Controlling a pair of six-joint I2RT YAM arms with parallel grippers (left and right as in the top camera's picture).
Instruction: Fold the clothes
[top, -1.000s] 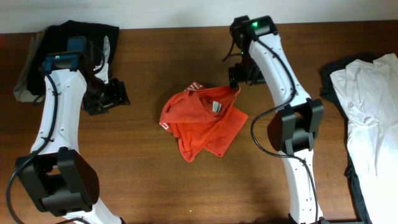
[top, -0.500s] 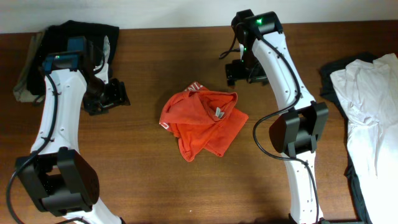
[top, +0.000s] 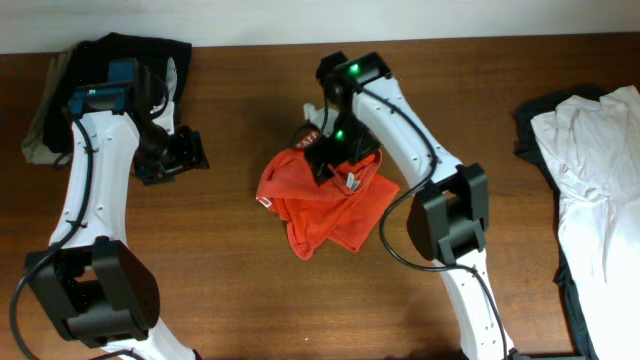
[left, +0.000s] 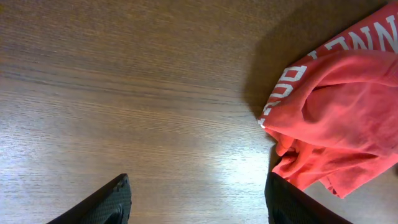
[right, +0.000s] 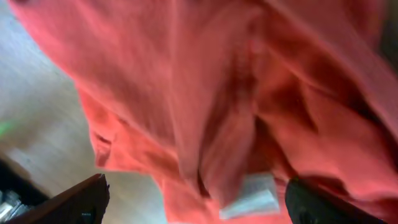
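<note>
One crumpled T-shirt (top: 325, 205) on table (top: 230, 290) — right end effector (top: 322, 158) above.

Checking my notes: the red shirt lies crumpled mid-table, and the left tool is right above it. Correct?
No: the overhead view shows the right tool above the shirt, not the left tool, which is over bare table beside it. The shirt does lie crumpled mid-table.
</note>
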